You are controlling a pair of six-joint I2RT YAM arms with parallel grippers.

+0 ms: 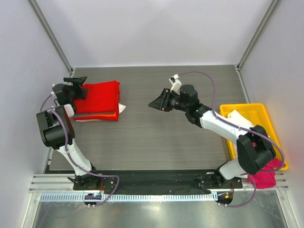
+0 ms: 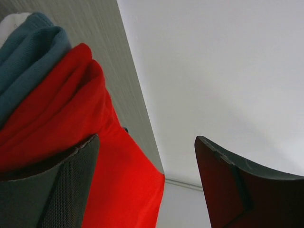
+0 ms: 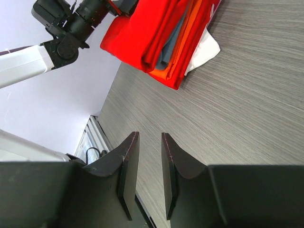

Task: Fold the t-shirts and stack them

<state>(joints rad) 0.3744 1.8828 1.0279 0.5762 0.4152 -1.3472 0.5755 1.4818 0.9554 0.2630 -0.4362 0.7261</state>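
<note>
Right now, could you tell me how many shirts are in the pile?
5: red shirt on top, grey-blue shirt, orange shirt and another red shirt layered under it, white shirt poking out at one corner; more may be hidden.

T-shirt stack (image 1: 97, 99) L on table (image 1: 156, 137), tray (image 1: 259, 114) R, maybe shirt (image 1: 236, 116) inside.

You get bright, even light; shadows on the surface (image 1: 156, 137) are faint. In your left wrist view the red t-shirt (image 2: 118, 190) looks oversaturated and the near jaws blur.

Overhead camera looks down; 2 wrist cameras share the shirt stack (image 3: 154, 33).
</note>
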